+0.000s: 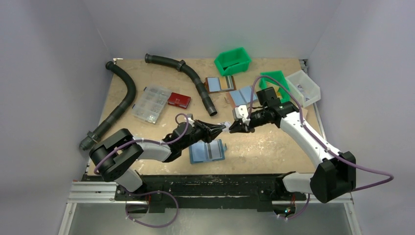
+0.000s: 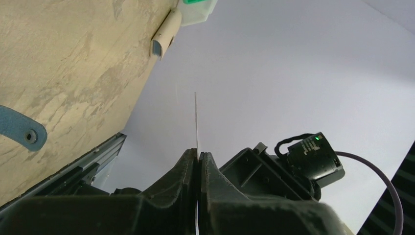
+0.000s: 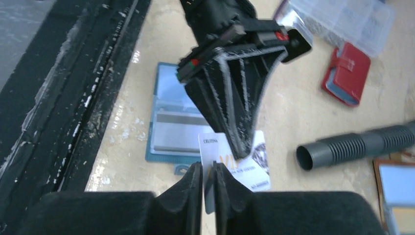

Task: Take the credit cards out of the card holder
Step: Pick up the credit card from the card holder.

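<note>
A white credit card (image 1: 226, 124) hangs in the air between my two grippers. My left gripper (image 1: 221, 128) is shut on it; in the left wrist view the card (image 2: 196, 122) stands edge-on out of the closed fingers (image 2: 198, 155). My right gripper (image 1: 231, 129) meets it tip to tip. In the right wrist view its jaws (image 3: 207, 169) stand a narrow gap apart with the card's (image 3: 211, 147) near corner in the gap. The dark-blue card holder (image 1: 208, 151) lies open on the table below, a grey card in its pocket (image 3: 171, 132).
Two brown-backed blue holders (image 1: 220, 84) (image 1: 242, 96), a red wallet (image 1: 179, 99) and a clear parts box (image 1: 151, 104) lie farther back. Black hoses (image 1: 195, 81) (image 1: 117, 105) curve across the table. Green bins (image 1: 233, 60) (image 1: 275, 83) and a white bin (image 1: 303, 87) stand at the back right.
</note>
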You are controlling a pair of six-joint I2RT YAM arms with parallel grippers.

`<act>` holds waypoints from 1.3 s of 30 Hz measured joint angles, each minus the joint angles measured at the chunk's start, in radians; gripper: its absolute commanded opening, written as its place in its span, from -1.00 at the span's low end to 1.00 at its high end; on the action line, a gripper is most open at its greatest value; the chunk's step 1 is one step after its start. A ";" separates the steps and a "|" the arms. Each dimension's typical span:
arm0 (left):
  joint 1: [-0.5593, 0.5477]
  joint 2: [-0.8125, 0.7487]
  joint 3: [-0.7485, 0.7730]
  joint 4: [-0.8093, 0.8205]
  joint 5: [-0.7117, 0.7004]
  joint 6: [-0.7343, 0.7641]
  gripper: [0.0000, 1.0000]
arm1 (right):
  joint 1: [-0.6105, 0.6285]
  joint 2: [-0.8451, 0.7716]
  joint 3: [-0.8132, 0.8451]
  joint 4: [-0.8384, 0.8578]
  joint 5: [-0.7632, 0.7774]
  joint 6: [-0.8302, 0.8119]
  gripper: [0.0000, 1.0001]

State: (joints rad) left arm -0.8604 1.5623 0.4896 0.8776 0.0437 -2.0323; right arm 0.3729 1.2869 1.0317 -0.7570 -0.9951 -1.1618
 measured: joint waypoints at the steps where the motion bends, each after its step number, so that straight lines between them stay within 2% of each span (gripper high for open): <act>1: 0.000 0.001 -0.003 0.007 0.001 0.000 -1.00 | 0.000 0.000 0.000 -0.021 -0.004 -0.024 -0.08; 3: 0.000 0.001 -0.013 0.040 0.000 0.009 -1.00 | 0.000 0.004 0.003 -0.097 -0.026 -0.100 0.30; 4: 0.000 0.001 -0.017 0.049 0.000 0.014 -1.00 | 0.000 0.006 0.005 -0.125 -0.034 -0.124 0.43; 8: 0.016 -0.005 -0.028 0.062 0.008 0.112 -1.00 | -0.015 0.049 0.063 -0.274 -0.078 -0.210 0.67; 9: 0.027 -0.011 -0.030 0.050 0.015 0.173 -1.00 | -0.023 0.063 0.081 -0.300 -0.083 -0.220 0.87; 10: 0.040 -0.021 -0.030 0.043 0.017 0.199 -1.00 | -0.034 0.082 0.103 -0.330 -0.095 -0.228 0.96; 14: 0.086 -0.074 -0.030 -0.042 0.044 0.468 -1.00 | -0.077 0.121 0.140 -0.373 -0.105 -0.224 0.98; 15: 0.091 -0.099 -0.028 -0.086 0.051 0.576 -1.00 | -0.084 0.122 0.140 -0.373 -0.101 -0.209 0.98; 20: 0.071 -0.223 0.000 -0.277 0.063 1.007 -1.00 | -0.085 0.128 0.140 -0.349 -0.101 -0.135 0.98; 24: 0.051 -0.336 -0.002 -0.314 0.092 1.280 -1.00 | -0.081 0.172 0.140 -0.336 -0.113 -0.089 0.98; 28: 0.043 -0.357 -0.005 -0.295 0.134 1.413 -1.00 | -0.067 0.213 0.138 -0.320 -0.122 -0.058 0.98; 34: 0.019 -0.298 -0.026 -0.263 0.172 1.483 -1.00 | -0.044 0.214 0.136 -0.297 -0.123 -0.021 0.94; 39: -0.008 -0.272 -0.030 -0.237 0.188 1.505 -1.00 | -0.011 0.220 0.135 -0.266 -0.121 0.018 0.64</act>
State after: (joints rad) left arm -0.8688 1.2907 0.4595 0.6407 0.2314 -0.5278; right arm 0.3614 1.5066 1.1664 -1.0233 -1.1160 -1.1442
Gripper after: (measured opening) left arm 0.030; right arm 0.895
